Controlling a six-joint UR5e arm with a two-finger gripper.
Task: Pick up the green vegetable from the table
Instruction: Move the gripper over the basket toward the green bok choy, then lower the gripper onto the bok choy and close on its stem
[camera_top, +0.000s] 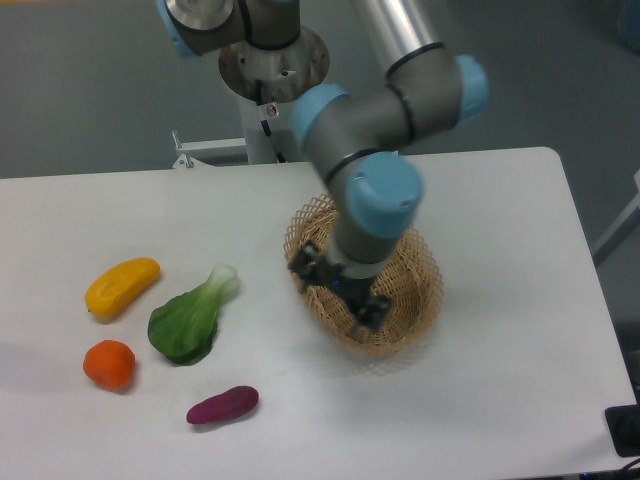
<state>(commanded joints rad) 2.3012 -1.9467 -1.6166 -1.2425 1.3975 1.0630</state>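
The green vegetable (190, 318) lies flat on the white table (500, 200), left of centre, with its dark leaf toward the front and its pale stem pointing up and right. My gripper (340, 290) hangs over the wicker basket (400, 300), well to the right of the vegetable. Its fingers are dark against the basket weave, and they are open. Nothing shows between them.
A yellow oblong vegetable (122, 286) lies left of the green one. An orange round fruit (109, 364) sits at the front left. A purple sweet potato (223, 405) lies in front of the green vegetable. The arm's base (272, 60) stands behind the table.
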